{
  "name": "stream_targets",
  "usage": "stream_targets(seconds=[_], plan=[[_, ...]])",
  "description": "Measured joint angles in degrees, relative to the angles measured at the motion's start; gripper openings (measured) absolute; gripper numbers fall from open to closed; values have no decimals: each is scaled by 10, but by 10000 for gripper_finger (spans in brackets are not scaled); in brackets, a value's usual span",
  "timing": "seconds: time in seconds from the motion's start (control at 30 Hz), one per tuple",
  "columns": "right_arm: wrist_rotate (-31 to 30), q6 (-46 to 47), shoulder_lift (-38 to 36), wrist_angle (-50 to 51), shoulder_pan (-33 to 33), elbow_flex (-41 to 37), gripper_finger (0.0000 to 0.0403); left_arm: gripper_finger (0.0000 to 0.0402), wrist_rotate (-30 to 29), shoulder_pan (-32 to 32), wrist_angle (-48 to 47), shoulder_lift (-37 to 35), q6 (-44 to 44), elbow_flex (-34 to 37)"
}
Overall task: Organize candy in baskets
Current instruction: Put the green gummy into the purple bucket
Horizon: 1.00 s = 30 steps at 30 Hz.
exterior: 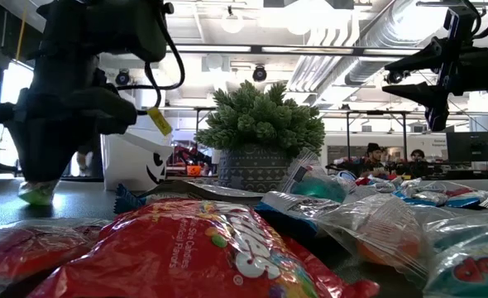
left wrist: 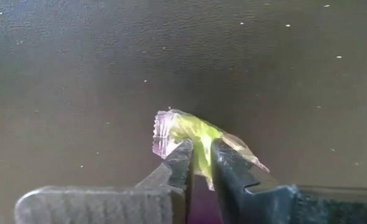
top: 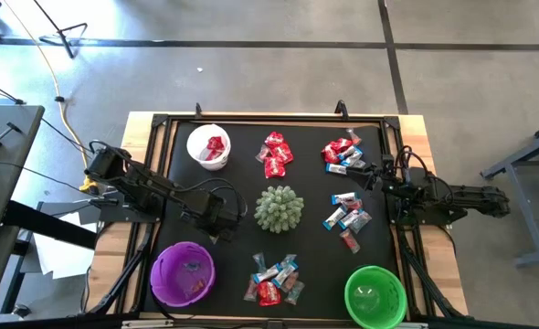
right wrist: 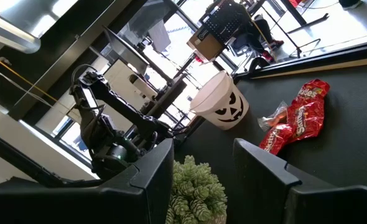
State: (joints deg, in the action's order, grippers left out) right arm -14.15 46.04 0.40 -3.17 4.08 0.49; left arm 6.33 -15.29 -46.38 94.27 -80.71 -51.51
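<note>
Black mat (left wrist: 78,56), left fingers (left wrist: 182,163) clamped on crinkly yellow-green candy (left wrist: 193,134) (clear frilled ends); right fingers (right wrist: 261,171) apart.

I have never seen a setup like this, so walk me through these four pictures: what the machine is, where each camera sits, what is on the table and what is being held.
These are two dark robot arms at a table, sorting sweets into tubs. One picture looks straight down, one looks level across the tabletop, and each arm carries a camera at its wrist.

On the black mat lie piles of wrapped candy, a white tub, a purple tub, a green tub and a spiky potted plant in the middle.

The left claw is pinching a small yellow-green sweet down on the mat. The right claw is open, holding nothing, at the mat's right edge.
</note>
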Motion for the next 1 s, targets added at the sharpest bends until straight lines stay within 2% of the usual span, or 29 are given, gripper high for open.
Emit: stream_targets(seconds=[0.27, 0.7, 0.83, 1.0], plan=[[0, 0, 0, 0, 0, 0, 162, 4, -28, -2, -1, -46, 0, 0], [0, 0, 0, 0, 0, 0, 162, 3, -74, -11, -5, -190, 18, 0], [0, 0, 0, 0, 0, 0, 162, 3, -86, -36, -13, -247, 33, 0], [0, 0, 0, 0, 0, 0, 162, 3, -98, -100, -16, -297, 45, -1]])
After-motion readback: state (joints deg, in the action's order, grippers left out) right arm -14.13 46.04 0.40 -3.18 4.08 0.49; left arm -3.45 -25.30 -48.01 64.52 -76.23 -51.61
